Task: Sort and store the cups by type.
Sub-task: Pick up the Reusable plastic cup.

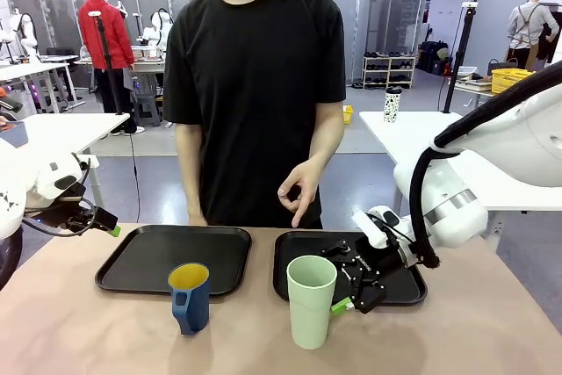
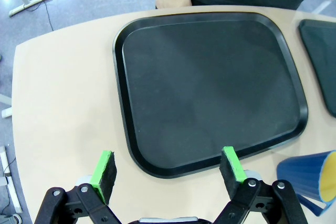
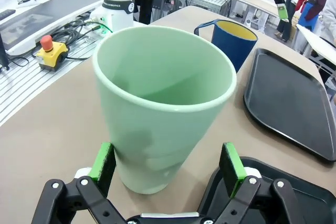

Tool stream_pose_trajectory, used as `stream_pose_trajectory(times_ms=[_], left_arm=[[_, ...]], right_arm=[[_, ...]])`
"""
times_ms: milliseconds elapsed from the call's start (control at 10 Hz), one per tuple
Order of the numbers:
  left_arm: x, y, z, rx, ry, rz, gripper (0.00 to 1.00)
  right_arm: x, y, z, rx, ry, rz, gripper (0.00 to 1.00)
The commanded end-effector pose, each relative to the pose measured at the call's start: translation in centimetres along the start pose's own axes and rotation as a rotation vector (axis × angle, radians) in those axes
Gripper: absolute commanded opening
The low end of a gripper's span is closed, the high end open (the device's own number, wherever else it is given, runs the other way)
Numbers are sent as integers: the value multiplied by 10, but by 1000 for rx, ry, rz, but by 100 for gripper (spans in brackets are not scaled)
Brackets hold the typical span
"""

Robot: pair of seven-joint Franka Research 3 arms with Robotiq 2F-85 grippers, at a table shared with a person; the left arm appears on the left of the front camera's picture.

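Two cups are standing on the tabletop [image 1: 88,331], the mug [image 1: 190,296] at the tumbler's [image 3: 163,103] nine o'clock. The right gripper [image 3: 168,163] is being held apart, low at its three o'clock; toppling is being risked by an off-centre squeeze.

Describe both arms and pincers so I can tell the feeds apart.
The left arm and right arm are glossy white with rounded joints, each trailing a black cable at the wrist; the right carries a grey band. The left pincer and right pincer match: black linkages, silver pivot pins, bright green pads.
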State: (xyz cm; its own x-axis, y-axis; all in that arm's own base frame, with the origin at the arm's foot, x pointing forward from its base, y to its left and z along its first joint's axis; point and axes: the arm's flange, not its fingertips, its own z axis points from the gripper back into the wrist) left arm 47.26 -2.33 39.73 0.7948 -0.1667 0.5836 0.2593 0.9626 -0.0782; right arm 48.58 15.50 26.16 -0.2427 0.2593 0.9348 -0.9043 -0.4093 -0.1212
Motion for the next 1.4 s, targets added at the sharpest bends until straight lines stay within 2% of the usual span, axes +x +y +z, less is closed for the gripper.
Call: stream_pose_trajectory(times_ms=[0, 600, 1300], left_arm=[[1, -1, 2, 0, -4, 0, 100], [1, -1, 2, 0, -4, 0, 100], [1, -1, 2, 0, -4, 0, 100]], right_arm=[[-16, 5, -8, 34, -16, 39, 100], [-14, 6, -32, 111, -84, 75, 100], [-21, 4, -50, 187, -119, 46, 100]])
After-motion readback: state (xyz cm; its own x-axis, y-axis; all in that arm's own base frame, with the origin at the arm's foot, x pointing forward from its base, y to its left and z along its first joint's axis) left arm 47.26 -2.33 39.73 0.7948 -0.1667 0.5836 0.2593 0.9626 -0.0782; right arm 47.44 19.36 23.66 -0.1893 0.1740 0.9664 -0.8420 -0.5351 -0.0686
